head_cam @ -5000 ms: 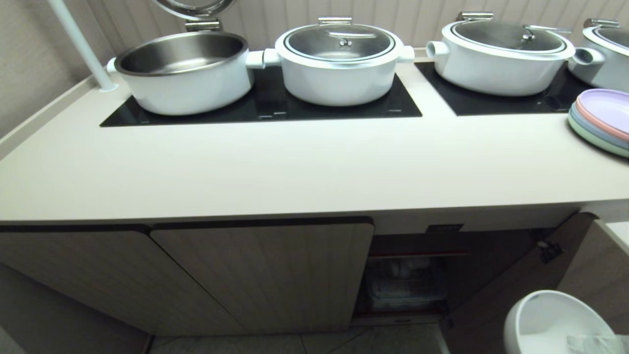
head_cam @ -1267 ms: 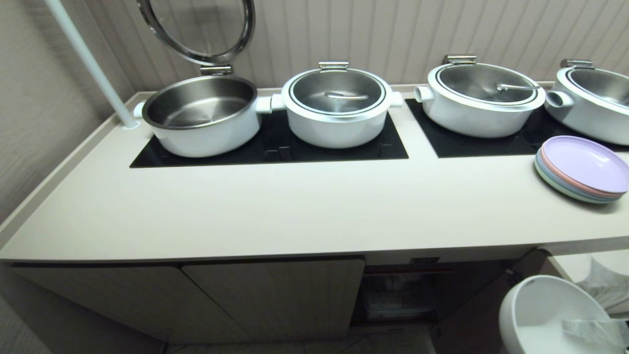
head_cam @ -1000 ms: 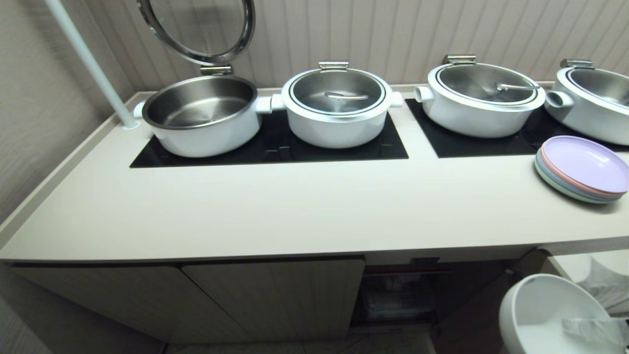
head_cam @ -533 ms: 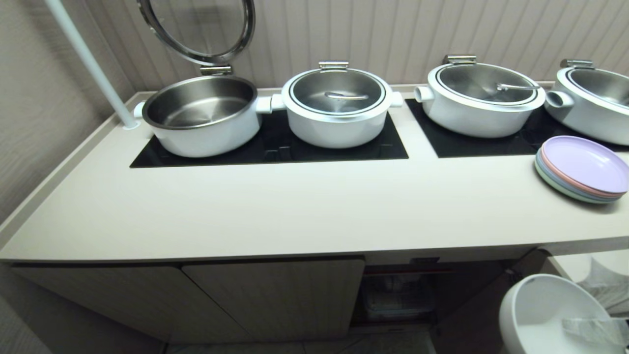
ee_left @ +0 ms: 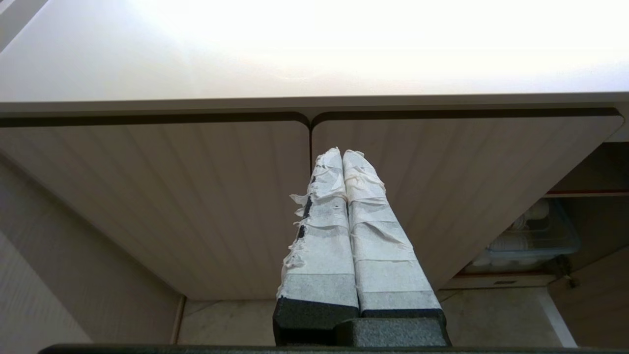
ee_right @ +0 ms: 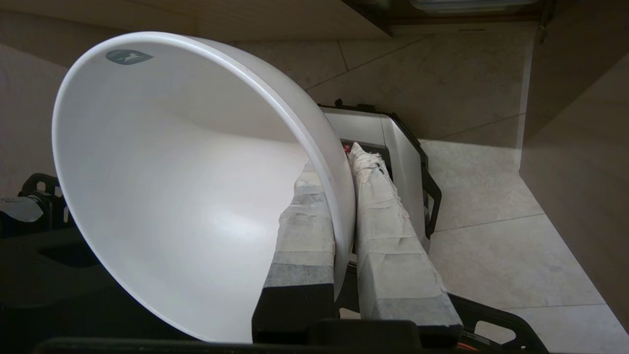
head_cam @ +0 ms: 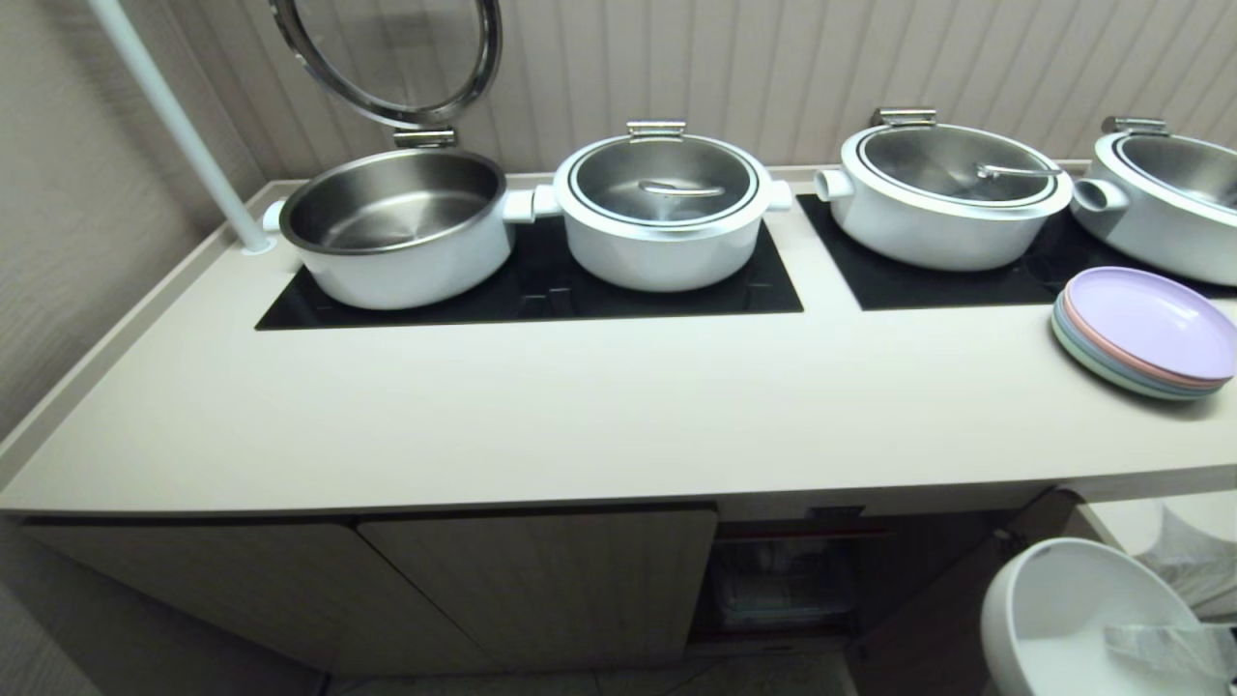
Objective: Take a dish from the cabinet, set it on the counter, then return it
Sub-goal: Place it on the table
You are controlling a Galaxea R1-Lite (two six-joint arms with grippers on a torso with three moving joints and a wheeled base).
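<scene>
Already out of the cabinet (head_cam: pixel 773 580). Head view: shows the dish (head_cam: pixel 1073 619) at the lower right corner, held in the air below the level of the surface (head_cam: pixel 580 416) and in front of the open compartment, right tool (head_cam: pixel 1165 646) only partly seen at its rim. Shows nothing of the dish on the surface yet; only four white-and-steel pots (head_cam: pixel 667 208) on the black panels and a pile of pastel plates (head_cam: pixel 1145 333) at the right end. Judged so: fetching done, setting down not yet done, return to the cabinet left after that.

Left wrist view: shows the left tool (ee_left: pixel 342 162) with taped fingers pressed together, gripping nothing, pointing at the two closed fluted doors (ee_left: pixel 196 196) under the surface edge. Looks parked. Shows a clear box with white crockery (ee_left: pixel 535 236) in the open compartment off to one side.

Right wrist view: shows the right tool (ee_right: pixel 339 164) nearly closed, pinching the rim of the dish (ee_right: pixel 186 187), one taped finger (ee_right: pixel 304 221) inside the bowl, the other outside against the wall. Shows the dish tilted on its side, hollow facing the camera, small grey mark near the far rim, floor tiles (ee_right: pixel 481 196) beneath. Grip on a thin rim only, so probably apt to swing when lifted.
</scene>
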